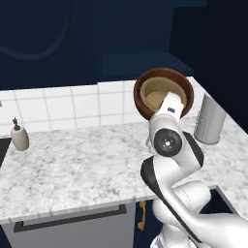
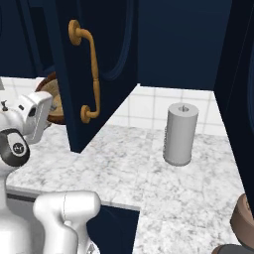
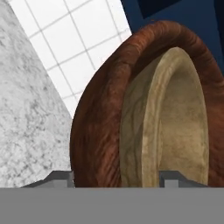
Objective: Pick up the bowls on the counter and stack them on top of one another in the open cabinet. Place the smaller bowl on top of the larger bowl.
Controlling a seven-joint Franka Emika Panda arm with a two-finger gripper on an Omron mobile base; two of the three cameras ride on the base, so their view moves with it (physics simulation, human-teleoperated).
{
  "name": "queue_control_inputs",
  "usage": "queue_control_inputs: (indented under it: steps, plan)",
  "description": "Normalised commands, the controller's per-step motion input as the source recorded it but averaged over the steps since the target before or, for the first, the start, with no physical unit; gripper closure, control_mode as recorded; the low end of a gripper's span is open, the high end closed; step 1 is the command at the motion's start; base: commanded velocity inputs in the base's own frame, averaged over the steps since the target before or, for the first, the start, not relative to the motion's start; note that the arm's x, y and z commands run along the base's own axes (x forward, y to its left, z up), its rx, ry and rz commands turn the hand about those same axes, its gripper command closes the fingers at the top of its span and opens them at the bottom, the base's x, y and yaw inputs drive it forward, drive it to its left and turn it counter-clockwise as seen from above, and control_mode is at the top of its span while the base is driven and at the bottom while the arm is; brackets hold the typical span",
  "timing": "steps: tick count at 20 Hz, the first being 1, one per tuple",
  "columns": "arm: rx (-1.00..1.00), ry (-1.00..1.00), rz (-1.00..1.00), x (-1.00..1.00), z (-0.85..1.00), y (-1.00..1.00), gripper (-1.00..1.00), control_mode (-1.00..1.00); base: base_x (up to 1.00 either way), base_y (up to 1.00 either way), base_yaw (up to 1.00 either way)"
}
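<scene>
My gripper [image 3: 116, 177] has its jaws pinching the rims of both bowls together: the tan smaller bowl [image 3: 175, 127] sits nested inside the reddish-brown larger bowl [image 3: 103, 131], tipped on edge and held above the marbled tabletop [image 1: 72, 164], below the navy open cabinet [image 1: 140, 60], near a grey paper-towel roll [image 1: 209, 120].

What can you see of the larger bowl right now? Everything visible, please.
The larger bowl is deep, glossy dark reddish-brown wood with a thick rounded rim. It is lifted off the counter, tipped so its opening faces the base camera, in front of the white tiled backsplash below the navy cabinet. The smaller bowl, light tan, sits nested inside it. The gripper straddles both rims at the lower edge; actual contact isn't clear.
</scene>
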Motion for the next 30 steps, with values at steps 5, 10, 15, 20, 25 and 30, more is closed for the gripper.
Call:
queue_control_inputs:
  steps: [5,10,15,20,25,30]
  plan:
    - [-0.01,0.0,0.1,0.52,0.97,0.0,1.0,-1.0,0.0,0.0,0.0]
    - [-0.02,0.1,0.06,0.91,0.45,0.0,1.0,-1.0,0.0,0.0,0.0]
    - [-0.06,0.27,0.0,0.93,0.0,0.0,1.0,-1.0,0.0,0.0,0.0]
    - [-0.06,0.16,-0.01,0.93,0.0,0.0,1.0,-1.0,0.0,0.0,0.0]
    - [-0.09,0.01,0.0,0.37,-0.07,0.0,1.0,-1.0,0.0,0.0,0.0]
    - [-0.08,-0.02,0.0,0.71,-0.2,-0.07,1.0,-1.0,0.0,0.0,0.0]
